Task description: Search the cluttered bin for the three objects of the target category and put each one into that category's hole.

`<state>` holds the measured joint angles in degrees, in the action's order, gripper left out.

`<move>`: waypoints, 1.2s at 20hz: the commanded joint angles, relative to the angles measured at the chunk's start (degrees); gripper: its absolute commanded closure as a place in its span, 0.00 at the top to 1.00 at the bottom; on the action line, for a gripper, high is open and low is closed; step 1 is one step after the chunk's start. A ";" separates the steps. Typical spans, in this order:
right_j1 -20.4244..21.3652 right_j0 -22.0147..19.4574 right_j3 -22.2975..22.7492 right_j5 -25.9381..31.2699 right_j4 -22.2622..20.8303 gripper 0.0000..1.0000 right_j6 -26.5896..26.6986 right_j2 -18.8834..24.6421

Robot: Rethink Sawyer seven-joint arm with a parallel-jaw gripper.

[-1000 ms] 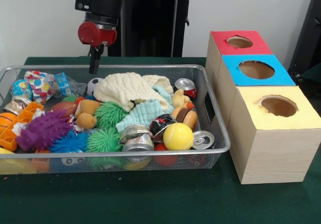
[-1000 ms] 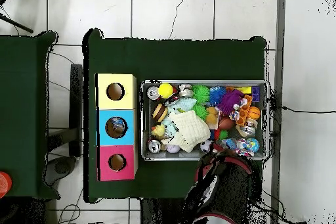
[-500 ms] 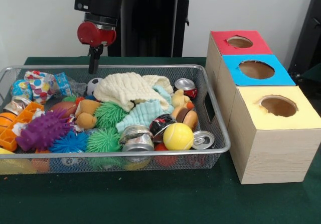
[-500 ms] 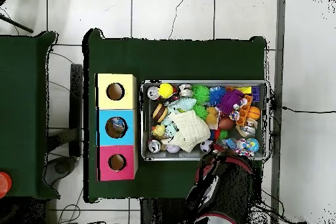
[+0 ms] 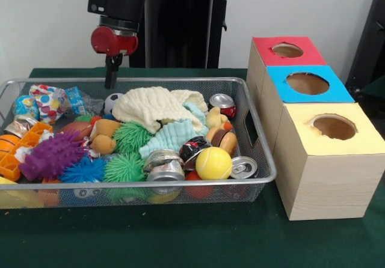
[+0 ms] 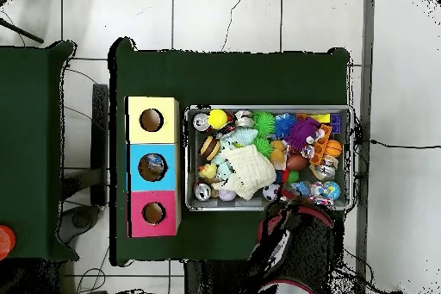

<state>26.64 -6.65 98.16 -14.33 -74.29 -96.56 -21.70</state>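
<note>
Front view: tool (image 5: pixel 111 76) hangs still above the bin (image 5: pixel 249 137).

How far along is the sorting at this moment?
Possibly one deposit is done: in the overhead view something lies inside the blue box's hole, though what it is cannot be told. The yellow box's hole and the red box's hole look empty. Nothing is in hand: the gripper hangs empty above the wire bin's far rim. The bin is crowded with cans, balls and toys.
</note>
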 commanded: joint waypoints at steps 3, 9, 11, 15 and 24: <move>-1.74 -0.98 -0.25 3.57 0.33 0.00 -6.44 7.73; -1.57 -1.11 -0.35 3.70 -0.26 0.00 -6.48 7.93; -1.00 -1.81 0.12 4.06 -1.82 0.00 -7.60 9.23; -0.29 -3.13 0.87 4.89 -3.60 1.00 -9.17 11.10; -1.63 -1.51 -1.44 2.75 0.48 1.00 -4.93 7.94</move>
<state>26.63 -8.35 98.16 -14.28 -75.47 -96.56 -18.71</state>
